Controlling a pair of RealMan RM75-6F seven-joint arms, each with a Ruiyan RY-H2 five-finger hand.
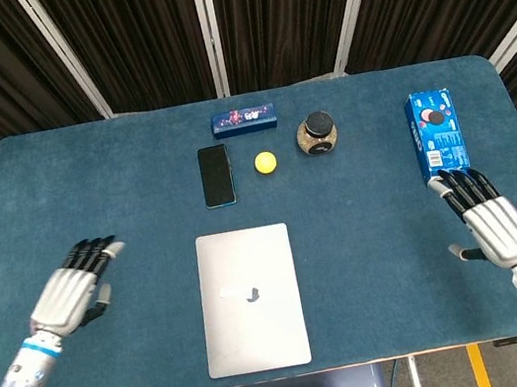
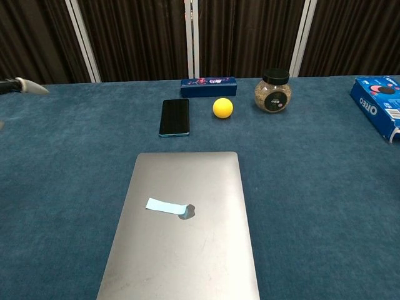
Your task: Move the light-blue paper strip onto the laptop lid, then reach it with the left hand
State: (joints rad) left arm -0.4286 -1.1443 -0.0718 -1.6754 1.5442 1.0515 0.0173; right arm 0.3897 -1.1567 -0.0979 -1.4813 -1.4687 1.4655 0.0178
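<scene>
Light-blue paper, a short flat strip (image 2: 166, 205), lies on the closed laptop lid (image 2: 200, 262), slightly left of the lid's centre, its right end touching the dark logo mark. In the head view the paper strip is only a faint pale patch on the lid. Judged from its look, the strip is very light, thin and limp; it would slide easily on the smooth metal lid and could be shifted by a brush of a finger or a draught. It lies flat with no raised edge visible, so a pinch would be awkward; a light fingertip touch from above on its middle looks the safer contact. The placing part of the task appears done; the reach remains.

The left hand (image 1: 73, 291) hovers over the blue table cloth (image 1: 119, 198), well apart from the laptop's left edge, fingers extended and slightly spread, holding nothing. In the chest view only a fingertip shows at the left border. The right hand (image 1: 489, 223) is near the table's right edge, just below the biscuit box (image 1: 437, 136), fingers spread, empty.
</scene>
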